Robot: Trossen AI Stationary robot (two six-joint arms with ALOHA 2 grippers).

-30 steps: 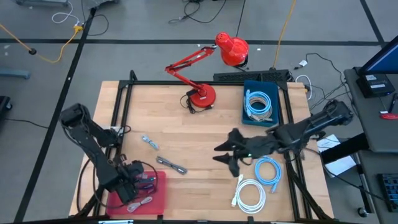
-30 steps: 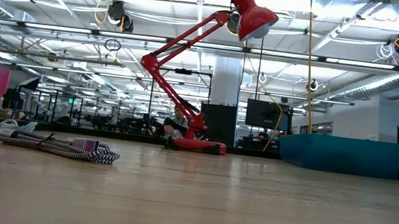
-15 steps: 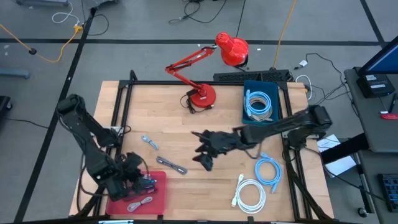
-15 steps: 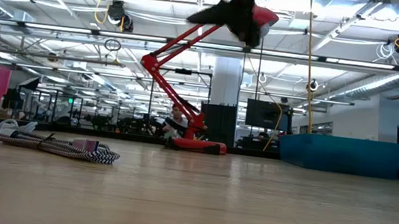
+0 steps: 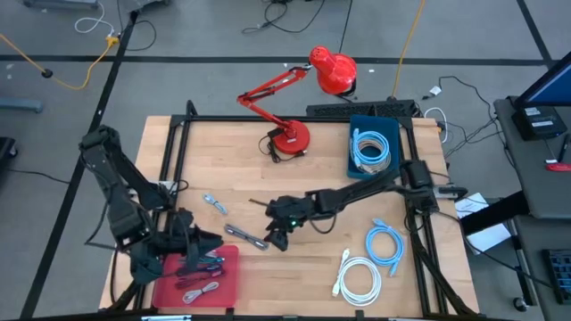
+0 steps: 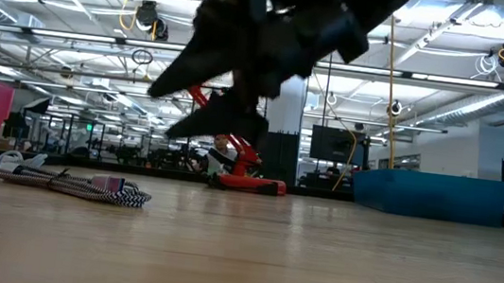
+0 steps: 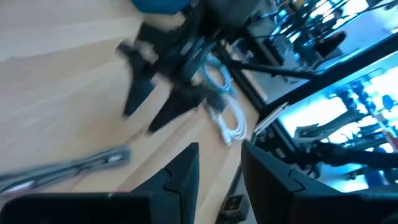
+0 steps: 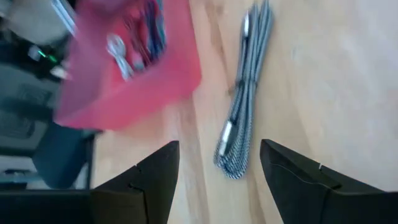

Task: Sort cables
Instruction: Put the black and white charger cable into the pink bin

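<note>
The right gripper (image 5: 275, 234) hangs above the table with its fingers spread wide and nothing between them. Just ahead of its fingertips lies the grey cable (image 5: 247, 237), a short braided bundle flat on the wood. Beyond that sits the pink bin (image 5: 227, 281) with small bundles inside. The left gripper (image 5: 202, 242) hovers high above the bin's back edge, fingers parted and empty. Well behind the right gripper lie the white coil (image 5: 361, 277) and blue coil (image 5: 385, 243); another blue coil sits in the blue bin (image 5: 354, 163).
</note>
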